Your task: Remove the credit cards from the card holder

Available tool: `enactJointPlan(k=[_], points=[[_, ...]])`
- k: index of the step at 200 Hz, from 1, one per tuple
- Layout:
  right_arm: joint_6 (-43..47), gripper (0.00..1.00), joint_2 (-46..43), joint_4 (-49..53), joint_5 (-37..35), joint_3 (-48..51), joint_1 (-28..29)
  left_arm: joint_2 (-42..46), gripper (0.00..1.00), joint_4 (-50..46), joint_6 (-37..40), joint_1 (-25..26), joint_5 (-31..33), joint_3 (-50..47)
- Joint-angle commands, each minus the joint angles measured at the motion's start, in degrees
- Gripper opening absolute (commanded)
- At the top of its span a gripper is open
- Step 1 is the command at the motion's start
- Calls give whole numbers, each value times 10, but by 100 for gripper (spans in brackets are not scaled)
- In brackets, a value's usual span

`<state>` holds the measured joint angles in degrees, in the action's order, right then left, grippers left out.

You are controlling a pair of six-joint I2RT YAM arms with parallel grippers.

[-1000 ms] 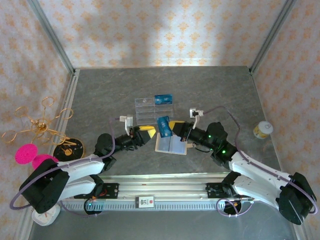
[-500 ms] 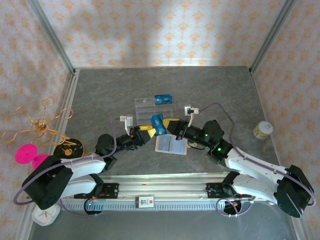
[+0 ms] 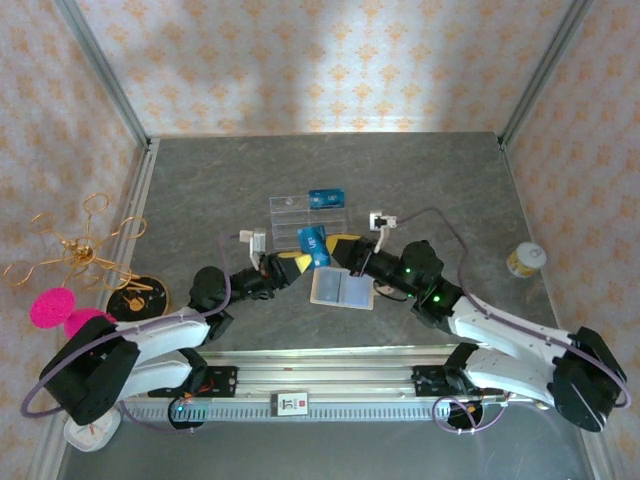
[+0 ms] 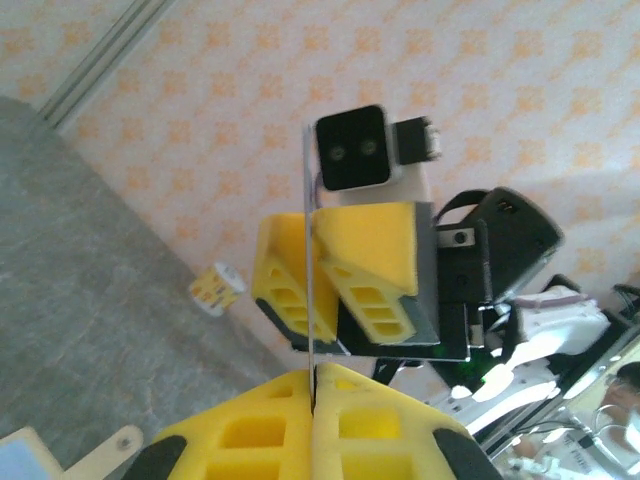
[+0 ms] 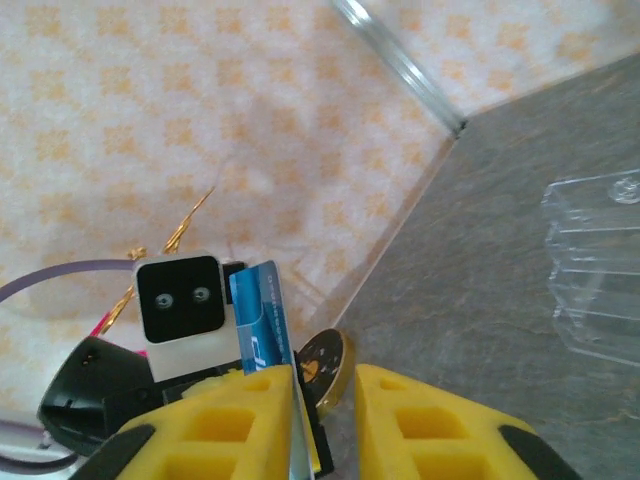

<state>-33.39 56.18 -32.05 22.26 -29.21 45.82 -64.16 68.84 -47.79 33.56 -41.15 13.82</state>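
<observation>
Above the tabletop's (image 3: pixel 200 180) middle, left gripper (image 4: pixel 312 382) clamps a small flat blue credit card (image 3: pixel 313 240) edgewise; right gripper's (image 5: pixel 325 378) yellow jaws stand parted around it. Open beige folding card holder (image 3: pixel 342 288) lies beneath.

The card holder (image 3: pixel 341 288) lies mid-table (image 3: pixel 440 180). At its 12 o'clock sits the tray (image 3: pixel 300 222), with one card (image 3: pixel 326 198) on the tray's far right corner. A second card (image 3: pixel 313 241) stands on edge (above the holder's 11 o'clock corner) between the left pincer (image 3: pixel 305 256) and right pincer (image 3: pixel 329 248). A jar (image 3: pixel 525 259) stands well apart at 3 o'clock, a wire ornament (image 3: pixel 85 245) at 9.
</observation>
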Motion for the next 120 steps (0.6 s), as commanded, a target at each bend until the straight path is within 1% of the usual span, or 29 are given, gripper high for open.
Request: enactJointPlan(k=[1,10,18,31,47,67,81,90,99,120], points=[[32,25,-81,106,-74,2,-34,32,0,-242,144,-7,0,88],[39,24,-106,143,-68,10,-61,28,0,-334,199,-7,4,132],[36,24,-128,158,-60,24,-82,14,0,-398,237,-7,7,178],[28,24,-154,173,-46,44,-111,-19,0,-532,311,-6,6,271],[22,23,-164,194,-27,54,-139,-61,0,-697,443,-6,33,389],[36,22,-164,218,-13,54,-160,-119,0,-865,603,-7,125,517],[40,23,-163,218,3,57,-173,-173,0,-974,707,-7,167,598],[41,23,-161,218,12,59,-181,-209,0,-1032,760,-9,189,644],[44,22,-158,215,19,62,-187,-243,0,-1065,797,-10,215,678],[40,22,-142,207,30,68,-202,-301,0,-1095,854,-21,213,732]])
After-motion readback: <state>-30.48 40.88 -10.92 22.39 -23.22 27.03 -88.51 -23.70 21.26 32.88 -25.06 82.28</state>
